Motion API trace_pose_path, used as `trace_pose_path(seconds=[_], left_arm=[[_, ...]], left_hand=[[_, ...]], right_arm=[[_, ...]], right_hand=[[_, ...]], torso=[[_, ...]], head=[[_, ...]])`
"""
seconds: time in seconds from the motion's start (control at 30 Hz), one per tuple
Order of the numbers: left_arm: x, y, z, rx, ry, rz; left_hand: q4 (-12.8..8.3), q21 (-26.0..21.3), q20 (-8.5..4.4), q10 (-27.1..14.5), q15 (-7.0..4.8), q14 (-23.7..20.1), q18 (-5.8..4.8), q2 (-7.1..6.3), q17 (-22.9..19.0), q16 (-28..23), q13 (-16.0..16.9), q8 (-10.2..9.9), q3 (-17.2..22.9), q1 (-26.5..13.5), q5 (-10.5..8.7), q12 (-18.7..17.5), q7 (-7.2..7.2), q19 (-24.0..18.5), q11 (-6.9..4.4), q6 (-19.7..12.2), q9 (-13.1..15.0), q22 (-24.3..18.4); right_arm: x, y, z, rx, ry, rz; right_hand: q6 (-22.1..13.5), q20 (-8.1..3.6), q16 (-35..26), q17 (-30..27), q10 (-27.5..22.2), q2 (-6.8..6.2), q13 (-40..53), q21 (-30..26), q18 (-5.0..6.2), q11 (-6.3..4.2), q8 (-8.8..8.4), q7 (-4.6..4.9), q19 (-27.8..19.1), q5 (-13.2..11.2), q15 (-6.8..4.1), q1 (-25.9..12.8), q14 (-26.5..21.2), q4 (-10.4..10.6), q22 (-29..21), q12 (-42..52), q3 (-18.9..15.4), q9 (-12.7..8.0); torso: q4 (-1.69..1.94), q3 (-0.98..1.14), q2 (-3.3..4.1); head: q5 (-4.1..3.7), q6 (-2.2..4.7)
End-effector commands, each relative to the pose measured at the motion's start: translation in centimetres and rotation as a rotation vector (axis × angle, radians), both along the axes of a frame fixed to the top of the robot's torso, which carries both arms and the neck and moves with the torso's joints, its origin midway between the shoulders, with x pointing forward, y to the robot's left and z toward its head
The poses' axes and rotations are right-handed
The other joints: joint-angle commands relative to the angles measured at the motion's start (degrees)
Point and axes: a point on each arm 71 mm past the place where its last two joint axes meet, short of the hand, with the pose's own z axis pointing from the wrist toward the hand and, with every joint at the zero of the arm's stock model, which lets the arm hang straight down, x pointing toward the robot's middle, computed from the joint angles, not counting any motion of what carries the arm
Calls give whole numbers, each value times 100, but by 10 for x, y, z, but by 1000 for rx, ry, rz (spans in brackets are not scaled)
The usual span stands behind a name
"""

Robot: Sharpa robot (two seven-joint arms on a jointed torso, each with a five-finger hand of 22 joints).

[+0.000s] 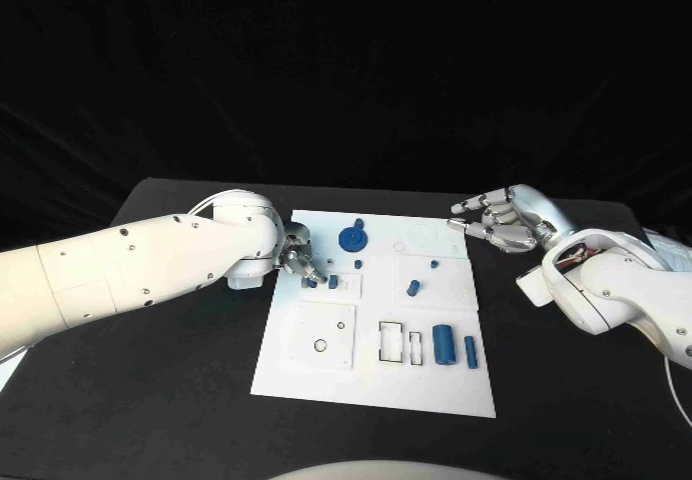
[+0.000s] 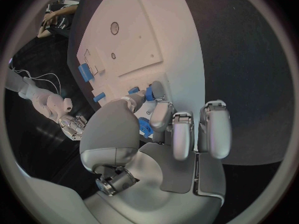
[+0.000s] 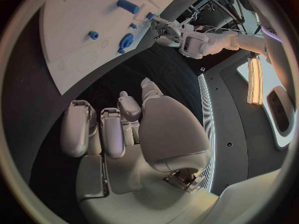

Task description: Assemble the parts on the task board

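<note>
Mostly unfinished: the left hand [image 1: 296, 258] pinches a small blue part [image 2: 147, 129] over the white board [image 1: 325, 370], loose blue pieces [image 1: 444, 342] remain, and the right hand [image 1: 502, 222] hovers empty, fingers loosely curled.

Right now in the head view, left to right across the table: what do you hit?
left hand → blue gear-like part → small blue peg → large blue cylinder → right hand
</note>
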Motion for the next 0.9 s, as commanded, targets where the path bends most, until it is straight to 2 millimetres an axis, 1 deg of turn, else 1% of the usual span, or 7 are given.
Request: trace_pose_path(seconds=[0.03,0.13,0.2,0.5,0.6,0.67,0.9], left_arm=[[-3,1,-8,19,28,-4],[-3,1,-7,14,26,-3],[-4,0,-7,11,26,-3],[-6,-1,-6,7,25,-7],[-6,0,-6,9,25,-7],[-6,0,-6,10,25,-7],[-6,1,-6,20,26,-9]], left_hand=[[66,35,-30,41,-42,612,-108,4,1506,17,9,-41,-155,-77,-7,13,5,252,12,54,-8,818],[134,32,-32,42,-44,612,-108,25,1506,17,7,-44,-348,-77,-6,6,3,253,11,59,-9,821],[144,33,-32,42,-44,612,-108,31,1506,17,6,-45,-390,-71,-5,3,3,254,11,59,-10,823],[146,30,-33,39,-45,612,-108,44,1506,17,1,-46,-438,-46,4,-3,1,254,10,60,-10,822],[141,32,-33,41,-46,612,-108,57,1506,17,5,-47,-454,-23,9,-1,0,255,9,60,-10,824],[132,32,-34,41,-47,612,-109,85,1506,17,6,-47,-467,21,15,-2,-3,256,7,59,-10,826],[97,26,-38,40,-52,612,-107,195,1506,17,8,-54,-423,170,26,-8,-9,255,1,48,-11,826]], right_arm=[[-1,1,0,-2,-1,11],[-1,1,0,-2,0,10],[-1,1,0,-2,0,9],[0,1,0,-2,0,8],[0,1,0,-2,0,8],[0,1,0,-2,0,8],[0,1,0,-2,1,8]], right_hand=[[4,8,-32,435,-39,37,-6,-32,32,-5,-12,-8,-26,22,-14,-43,368,9,-6,-38,-31,-9],[4,8,-35,433,-40,39,-7,-33,32,-5,-12,-8,-27,27,-14,-44,367,10,-6,-40,-32,-9],[3,8,-31,439,-42,44,-9,-35,32,-5,-13,-7,-28,43,-14,-43,368,13,-8,-41,-36,-9],[3,8,-35,435,-44,49,-12,-36,32,-5,-13,-7,-28,56,-14,-42,368,15,-10,-44,-39,-9],[2,8,-37,433,-47,54,-16,-37,32,-5,-13,-8,-28,70,-14,-41,367,16,-10,-48,-41,-9],[2,8,-37,433,-47,54,-16,-37,32,-5,-13,-8,-28,70,-14,-41,367,16,-10,-48,-41,-9],[2,8,-37,433,-47,54,-16,-37,32,-5,-13,-8,-28,70,-14,-41,367,16,-10,-48,-41,-9]], torso=[[0,-2,1],[0,-3,0],[1,-2,-1],[7,-3,-5],[6,-4,-4],[1,-1,0],[2,-4,-2]], head=[[-6,0],[-10,-1],[-15,-3],[-13,6],[-14,-2],[-10,-4],[-7,-5]])
